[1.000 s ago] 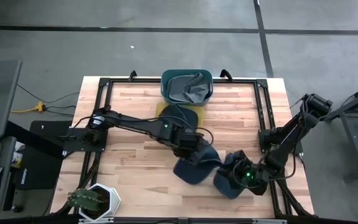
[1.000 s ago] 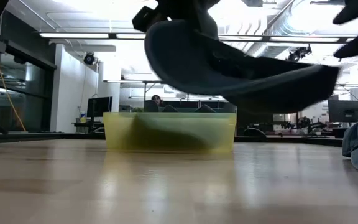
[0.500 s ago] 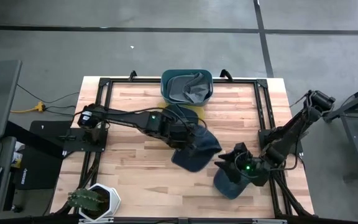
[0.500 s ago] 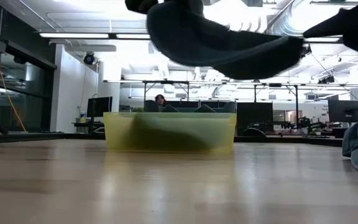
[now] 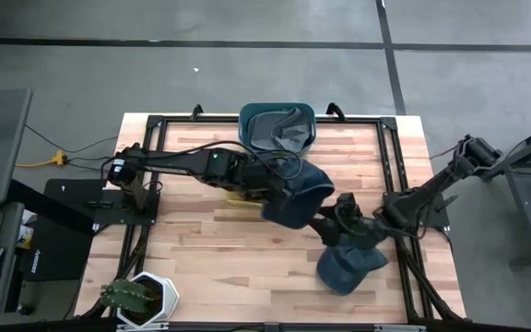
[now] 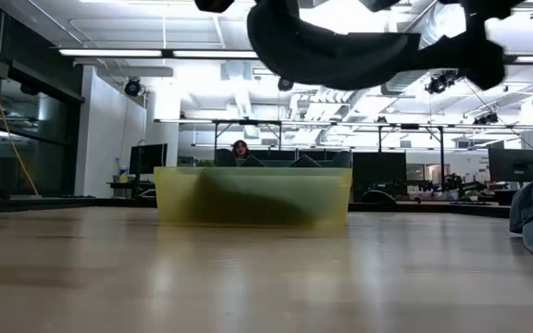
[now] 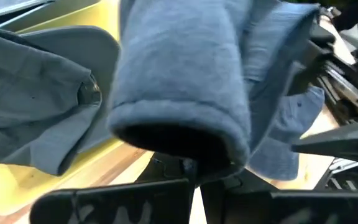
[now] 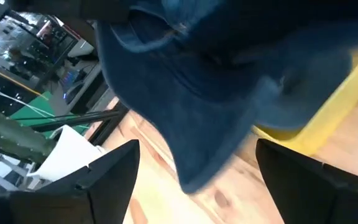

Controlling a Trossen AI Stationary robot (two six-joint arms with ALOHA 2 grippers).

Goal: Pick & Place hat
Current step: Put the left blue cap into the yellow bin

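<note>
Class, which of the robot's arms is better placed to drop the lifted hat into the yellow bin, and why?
Left. Its claw already holds the hat in the air beside the yellow bin. The right claw is open, near another hat on the table.

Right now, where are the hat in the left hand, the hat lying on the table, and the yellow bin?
Held hat (image 5: 295, 192): high view, on its crown.
Hat on the table (image 5: 347, 267): high view, middle of its crown.
Yellow bin (image 6: 253, 196): low view, on its front wall.

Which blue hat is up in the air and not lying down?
The hat the left gripper holds above the table's middle. The other hat lies on the table near the right gripper; more sit in bins.
</note>
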